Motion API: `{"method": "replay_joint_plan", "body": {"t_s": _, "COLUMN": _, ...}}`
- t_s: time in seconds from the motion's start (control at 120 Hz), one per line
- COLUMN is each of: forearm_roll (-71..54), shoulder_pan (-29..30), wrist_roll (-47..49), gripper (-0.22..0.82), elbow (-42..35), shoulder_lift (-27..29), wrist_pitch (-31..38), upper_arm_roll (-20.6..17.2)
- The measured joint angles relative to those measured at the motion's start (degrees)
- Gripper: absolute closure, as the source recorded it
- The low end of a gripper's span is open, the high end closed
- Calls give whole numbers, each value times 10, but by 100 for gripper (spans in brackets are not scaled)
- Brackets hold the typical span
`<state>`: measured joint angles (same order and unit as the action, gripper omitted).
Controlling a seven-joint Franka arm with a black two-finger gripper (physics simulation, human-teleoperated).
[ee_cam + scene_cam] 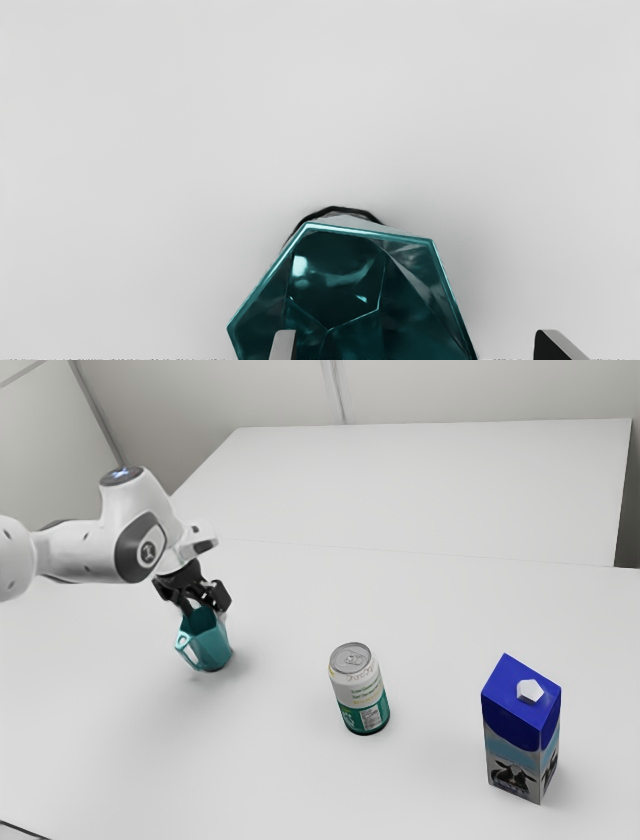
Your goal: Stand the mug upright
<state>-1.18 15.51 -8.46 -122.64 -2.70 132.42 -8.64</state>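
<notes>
The mug (206, 641) is on the tabletop (290, 760), toward the exterior view's left, its mouth up and its base down; it looks upright. The can (359, 690) stands nearer and to the right of it, the carton (521, 728) farther right, both well apart from it.

The hand (415, 342) is open, its fingers wide apart: one finger (283, 346) lies over or within the mug's mouth, the other outside the wall. How deep the inner one reaches, I cannot tell.

That straddle is the main risk, I judge. A sideways move could push the inner finger against the wall and tip or drag the mug. Closing would likely pinch one wall, and a lift or twist then could topple it. A slanted retreat might also catch the rim.
</notes>
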Motion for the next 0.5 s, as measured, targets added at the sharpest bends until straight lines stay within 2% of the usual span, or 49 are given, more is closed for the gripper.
{"method": "replay_joint_plan", "body": {"t_s": 0.075, "forearm_roll": 0, "shoulder_pan": -6, "wrist_roll": 0, "gripper": 6, "elbow": 7, "shoulder_lift": 19, "wrist_pitch": -14, "upper_arm_roll": 0}}
{"method": "replay_joint_plan", "body": {"t_s": 0.242, "forearm_roll": 0, "shoulder_pan": -21, "wrist_roll": 2, "gripper": 3, "elbow": 85, "shoulder_lift": 26, "wrist_pitch": -72, "upper_arm_roll": -1}}
{"method": "replay_joint_plan", "body": {"t_s": 0.5, "forearm_roll": -1, "shoulder_pan": -28, "wrist_roll": 3, "gripper": 1, "elbow": 204, "shoulder_lift": 28, "wrist_pitch": -195, "upper_arm_roll": -17}}
